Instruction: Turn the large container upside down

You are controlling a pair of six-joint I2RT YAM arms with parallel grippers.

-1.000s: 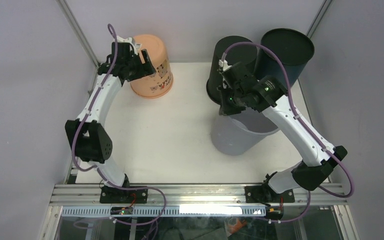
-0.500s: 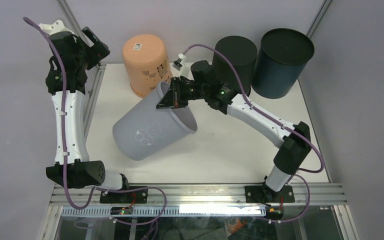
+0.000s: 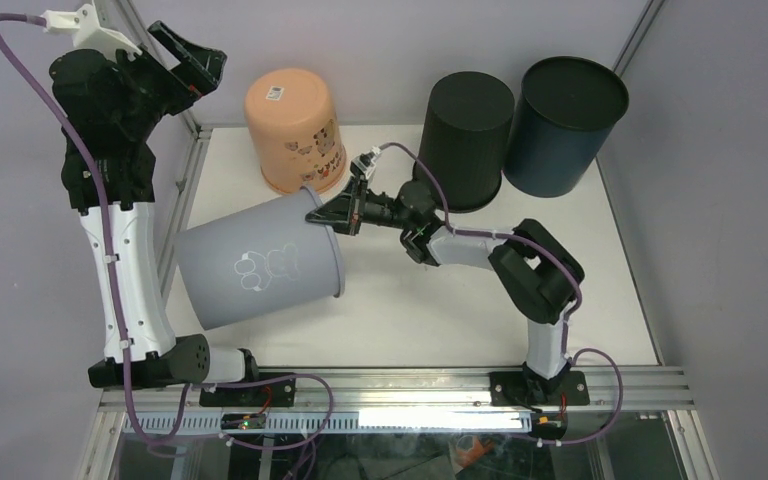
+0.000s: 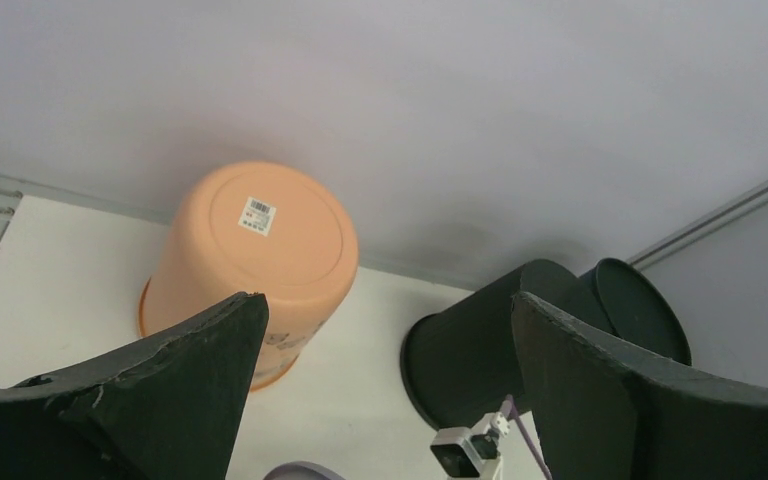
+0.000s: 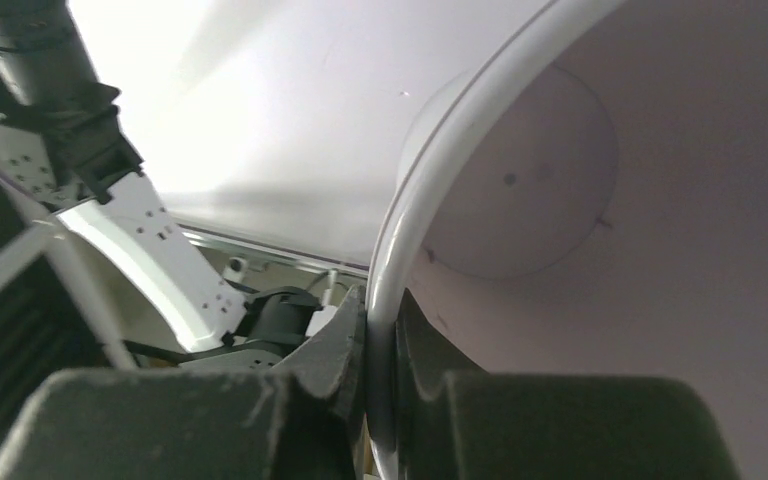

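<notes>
the left gripper (image 4: 385,305) is raised high at the far left, its jaws wide apart and holding nothing. below it the large grey plastic container (image 3: 255,270) is on its side over the left part of the white table (image 3: 430,300), mouth facing right (a faint animal print shows on its wall). behind it stands an upturned orange plastic bucket (image 3: 295,125). the right gripper (image 3: 335,212) is clamped on the container's rim (image 5: 400,250), one finger inside and one outside. a black cylindrical bin (image 3: 465,135) stands upturned and a dark blue cylindrical bin (image 3: 565,120) upright at the back right.
</notes>
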